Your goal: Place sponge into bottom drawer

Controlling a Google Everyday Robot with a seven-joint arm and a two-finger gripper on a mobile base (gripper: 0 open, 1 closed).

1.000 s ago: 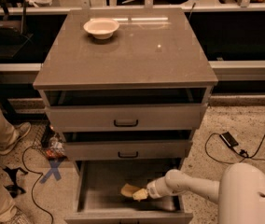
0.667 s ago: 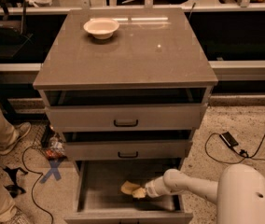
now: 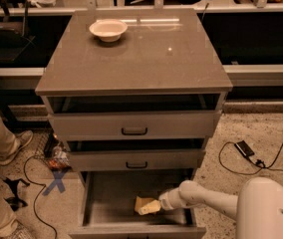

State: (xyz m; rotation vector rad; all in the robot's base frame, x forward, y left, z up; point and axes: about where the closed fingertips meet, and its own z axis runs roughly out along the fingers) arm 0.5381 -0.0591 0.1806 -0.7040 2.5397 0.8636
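yellow wavy sponge (image 3: 146,206), hand (image 3: 162,203) in bottom drawer (image 3: 112,192)

This looks like a robot test lab: loose cables (image 3: 280,151) and a blue tape cross (image 3: 55,182) lie on the speckled floor, and an office chair (image 3: 7,24) stands behind the grey cabinet (image 3: 146,63). The robot's hand (image 3: 158,205) is inside the open bottom drawer (image 3: 111,198).

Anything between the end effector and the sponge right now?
Nothing. In the camera view the end effector meets the sponge at its right edge inside the open bottom drawer; no gap or other object shows between them.
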